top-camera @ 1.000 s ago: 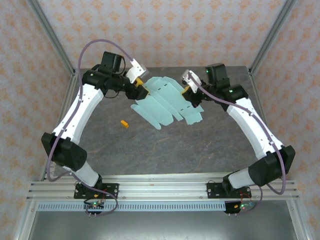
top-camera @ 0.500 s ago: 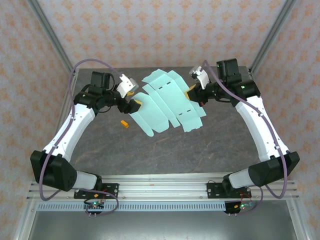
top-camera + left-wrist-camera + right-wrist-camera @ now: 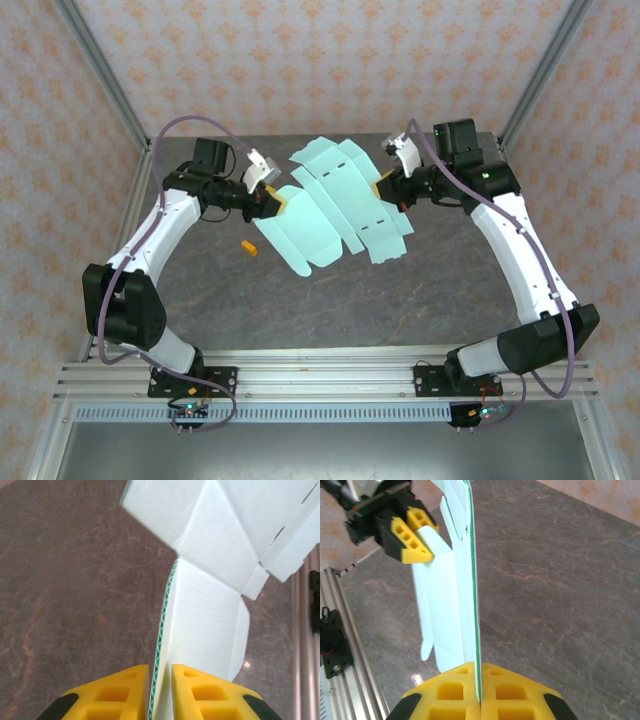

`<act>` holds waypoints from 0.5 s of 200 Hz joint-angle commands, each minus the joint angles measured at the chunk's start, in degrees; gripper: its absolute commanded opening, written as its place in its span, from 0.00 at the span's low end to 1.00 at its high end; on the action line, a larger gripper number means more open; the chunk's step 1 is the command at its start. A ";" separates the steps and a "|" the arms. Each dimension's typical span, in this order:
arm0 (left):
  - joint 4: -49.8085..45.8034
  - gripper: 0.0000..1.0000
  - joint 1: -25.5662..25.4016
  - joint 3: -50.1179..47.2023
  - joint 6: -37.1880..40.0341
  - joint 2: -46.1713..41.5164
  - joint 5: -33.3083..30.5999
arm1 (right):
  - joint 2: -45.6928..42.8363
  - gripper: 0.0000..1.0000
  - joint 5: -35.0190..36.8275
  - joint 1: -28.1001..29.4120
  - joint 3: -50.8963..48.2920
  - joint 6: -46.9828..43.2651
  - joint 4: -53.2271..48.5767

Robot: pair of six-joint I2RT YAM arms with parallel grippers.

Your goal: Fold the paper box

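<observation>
Top external: paper box [image 3: 335, 205], a flat mint die-cut sheet, is held up off the table [image 3: 420, 300], spanning between both claws toward the far side. Left gripper [image 3: 275, 203] is at the sheet's left edge and right gripper [image 3: 380, 188] at its right edge. A small orange piece [image 3: 249, 247] lies on the table, near and left of the sheet.

Left wrist: left gripper [image 3: 160, 669] has its jaws narrow, with the edge of a paper box [image 3: 205, 625] flap running between the yellow fingers. The rest of the sheet fans away above.

Right wrist: right gripper [image 3: 479, 667] is pinched tight on the paper box [image 3: 445, 605], seen edge-on and upright. Left gripper [image 3: 415, 535] is closing on the sheet's far flap.
</observation>
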 commanded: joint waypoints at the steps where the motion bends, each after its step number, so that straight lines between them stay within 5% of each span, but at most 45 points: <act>1: 3.44 0.16 -1.13 -3.80 -6.86 -1.50 4.05 | -0.88 0.00 6.54 0.91 -2.03 3.34 6.32; 51: 15.03 0.14 -4.76 -13.44 -25.87 -3.83 -7.17 | -0.21 0.00 21.97 5.25 -7.63 3.62 8.03; 100: 22.98 0.14 -6.60 -22.85 -36.53 -5.18 -16.77 | 7.51 0.00 27.89 7.44 -8.91 1.77 9.49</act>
